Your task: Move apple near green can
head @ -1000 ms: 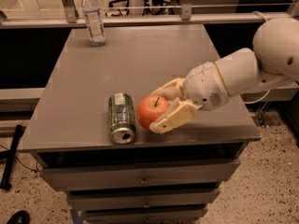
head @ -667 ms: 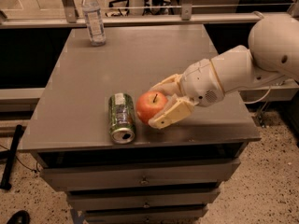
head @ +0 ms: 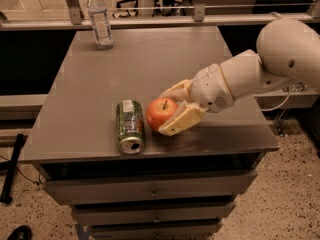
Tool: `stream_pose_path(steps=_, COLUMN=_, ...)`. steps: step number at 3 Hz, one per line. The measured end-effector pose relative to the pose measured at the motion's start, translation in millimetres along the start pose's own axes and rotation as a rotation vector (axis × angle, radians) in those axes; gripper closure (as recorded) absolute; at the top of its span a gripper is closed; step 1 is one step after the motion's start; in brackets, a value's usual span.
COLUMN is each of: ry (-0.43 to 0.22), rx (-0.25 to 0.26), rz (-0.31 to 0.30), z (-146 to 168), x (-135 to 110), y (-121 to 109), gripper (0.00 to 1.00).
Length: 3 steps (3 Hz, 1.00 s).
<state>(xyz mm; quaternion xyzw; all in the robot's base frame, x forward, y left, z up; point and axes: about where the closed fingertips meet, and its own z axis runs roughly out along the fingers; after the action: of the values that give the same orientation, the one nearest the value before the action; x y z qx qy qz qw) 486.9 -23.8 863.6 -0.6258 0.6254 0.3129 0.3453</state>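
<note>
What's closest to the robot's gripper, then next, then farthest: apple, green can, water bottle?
1. apple, held between the gripper's fingers, front centre.
2. green can, lying just left of the apple.
3. water bottle, standing at the far left.

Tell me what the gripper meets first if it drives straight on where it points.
The gripper, jaws around the round red-orange apple, points left; next in line is probably the lying green aluminium can.
</note>
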Motion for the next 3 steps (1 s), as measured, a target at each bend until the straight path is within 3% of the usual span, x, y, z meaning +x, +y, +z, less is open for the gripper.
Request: stream_pose_path(steps=3, ry=0.005, rx=-0.02, rz=0.01, z=10.2, x=10.7, y=-5.1, gripper=0.13)
